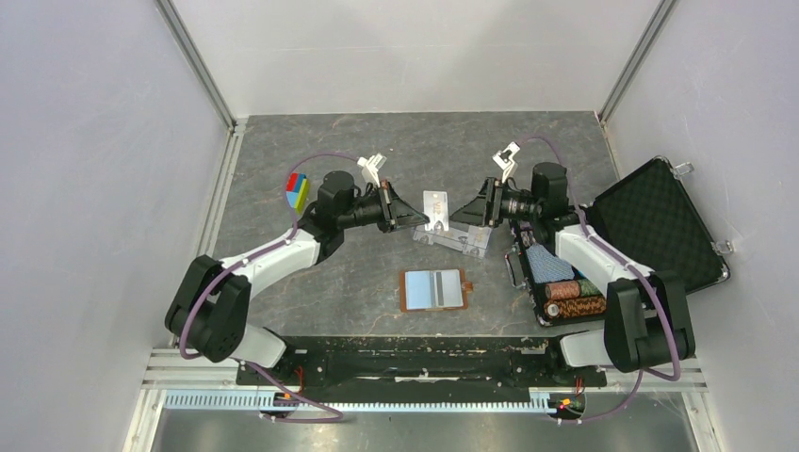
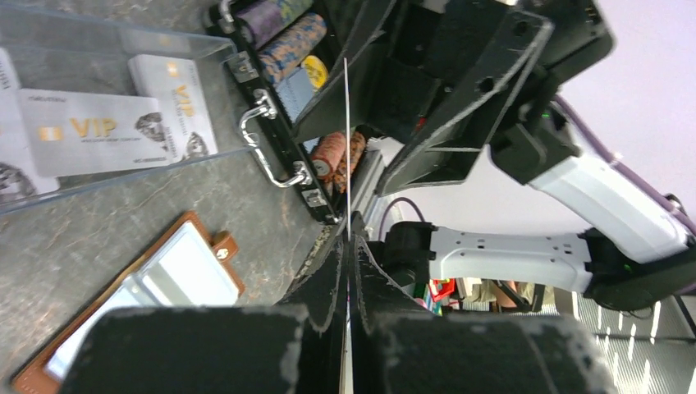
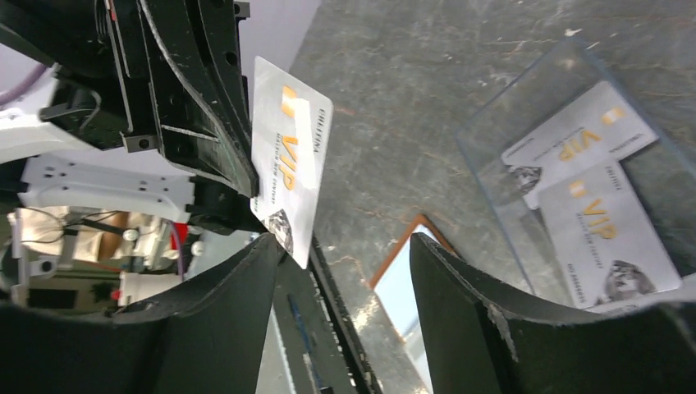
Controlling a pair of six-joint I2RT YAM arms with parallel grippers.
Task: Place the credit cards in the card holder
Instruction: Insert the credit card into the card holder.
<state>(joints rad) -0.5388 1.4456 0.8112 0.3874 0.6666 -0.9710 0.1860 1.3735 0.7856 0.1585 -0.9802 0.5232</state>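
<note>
The left claw is clenched on one credit card above mid-tabletop. The right claw stands released beside it. Next, I'd guess, the card goes down into the open card holder by the near edge. The clear tray holds three more cards, and the black case at the right edge holds chips.

A clear plastic tray is parked around the middle of the grey marbled tabletop. Off to the right, a black hard case with egg-crate foam lining is left flipped open. Rolls of patterned poker chips are packed in its lower half, with a blue patterned piece tucked just above them. A small red, blue, yellow and green block is set down at the far left. The case's silver metal handle is seen up close from the left wrist.
</note>
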